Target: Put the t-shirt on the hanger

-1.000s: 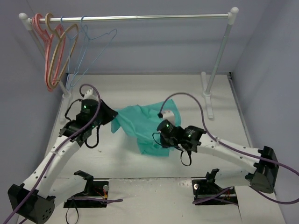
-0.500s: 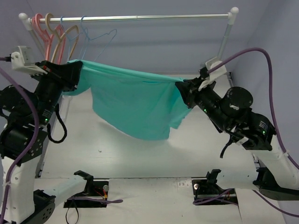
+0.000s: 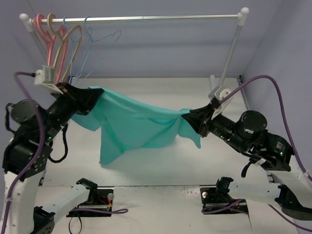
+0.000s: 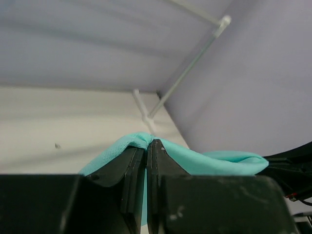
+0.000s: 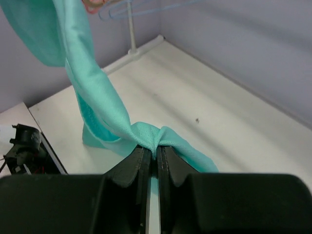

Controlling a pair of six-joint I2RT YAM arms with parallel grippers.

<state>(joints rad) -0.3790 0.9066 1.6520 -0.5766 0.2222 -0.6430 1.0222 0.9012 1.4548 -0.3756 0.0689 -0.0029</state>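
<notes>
Left gripper (image 3: 93,99) and right gripper (image 3: 188,115) each have their jaws pinched tight on an edge of the teal t-shirt (image 3: 136,124), which sags in the air between them above the table (image 3: 161,165). Beyond it, the blue hanger (image 3: 88,32) hangs on the rail (image 3: 146,18)

Top view: folds of the t-shirt (image 3: 136,124) bunch over the tips of the left tool (image 3: 93,95) and right tool (image 3: 190,115); which part of the garment each pinches, cannot tell. Lower ends of the pink hanger (image 3: 47,53) and tan hanger (image 3: 74,28) sit behind the left wrist camera (image 3: 46,76). The two light-blue wire hangers (image 3: 100,55) cross; too thin to separate low down. Right wrist view: t-shirt runs off the top edge. Left wrist view: tool body blocks the cloth below the pinch.
</notes>
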